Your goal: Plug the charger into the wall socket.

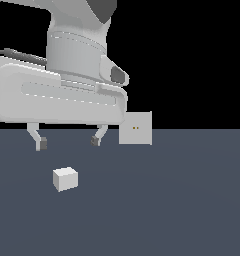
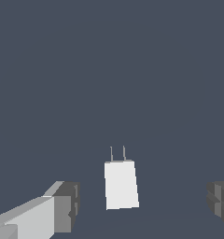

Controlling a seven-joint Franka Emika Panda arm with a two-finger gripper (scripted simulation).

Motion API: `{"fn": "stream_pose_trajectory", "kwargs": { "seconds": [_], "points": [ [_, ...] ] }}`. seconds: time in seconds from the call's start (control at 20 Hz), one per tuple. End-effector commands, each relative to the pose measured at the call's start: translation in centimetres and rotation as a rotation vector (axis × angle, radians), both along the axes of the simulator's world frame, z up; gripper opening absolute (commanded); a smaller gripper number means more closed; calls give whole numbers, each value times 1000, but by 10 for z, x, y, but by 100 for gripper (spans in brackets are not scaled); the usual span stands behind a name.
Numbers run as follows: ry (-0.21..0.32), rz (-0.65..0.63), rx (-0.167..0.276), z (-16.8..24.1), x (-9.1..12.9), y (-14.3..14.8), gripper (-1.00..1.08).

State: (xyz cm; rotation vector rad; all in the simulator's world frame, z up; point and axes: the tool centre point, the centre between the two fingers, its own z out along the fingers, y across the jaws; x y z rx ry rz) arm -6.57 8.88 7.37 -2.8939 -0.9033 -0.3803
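A: Looking at the exterior view, I see my gripper [image 1: 68, 142] hanging spread and empty above the charger [image 1: 65, 178]; the socket [image 1: 135, 128] stands behind.

B: Wrist view?

A: Charger [image 2: 121, 185] lies between the fingers [image 2: 62, 207], prongs pointing away. I'd drop straight down.

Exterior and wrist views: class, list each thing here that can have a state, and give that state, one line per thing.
Charger: lying loose on the floor, unplugged, prongs bare.
Wall socket: upright, nothing plugged in.
Pincer: open, empty, above the charger, not touching it.
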Motion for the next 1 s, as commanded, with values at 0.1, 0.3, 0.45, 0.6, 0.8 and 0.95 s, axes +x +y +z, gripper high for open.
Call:
{"fn": "stream_pose_trajectory", "kwargs": {
  "seconds": [0.1,0.3,0.45,0.6,0.8,0.95],
  "points": [
    [-19,49,6,-7,-6,6,100],
    [-25,68,9,-11,-9,8,100],
    [-24,67,9,-11,-9,8,100],
    [-24,67,9,-13,-9,8,100],
    [-24,68,8,-24,-9,8,100],
    [-24,70,7,-37,-10,8,100]
  ]
}}
